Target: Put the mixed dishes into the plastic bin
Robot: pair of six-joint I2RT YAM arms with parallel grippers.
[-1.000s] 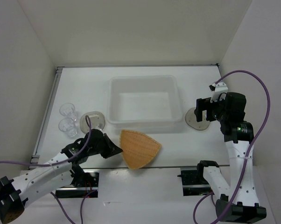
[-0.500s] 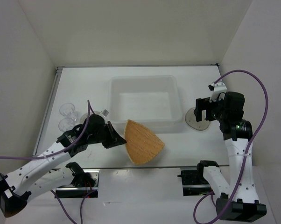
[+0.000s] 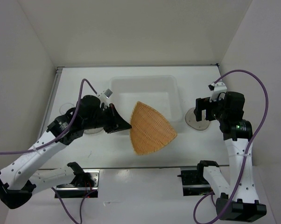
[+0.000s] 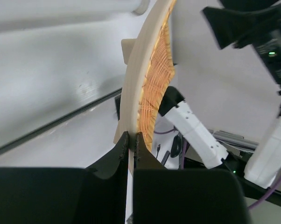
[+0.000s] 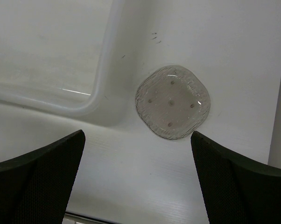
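None of the dishes lies inside the bin (image 3: 178, 100) as far as I can see; its floor looks bare from above, so I judge the job barely begun. The plate (image 3: 151, 129) is off the table (image 3: 84, 84), tilted up on edge, and from above it overlaps the bin's near wall. My left gripper (image 4: 131, 141) has its jaws pinched narrow on the plate's rim, the woven face turned away from the fingers. I judge this carry to be the first drop, with the release over the bin not yet made. A round dish (image 5: 173, 101) sits flat on the table just beside the bin's right corner. My right gripper (image 5: 136, 136) hovers above it with jaws spread wide, holding nothing. The left arm (image 3: 61, 135) covers the table's left side, so I cannot count the small pieces there.
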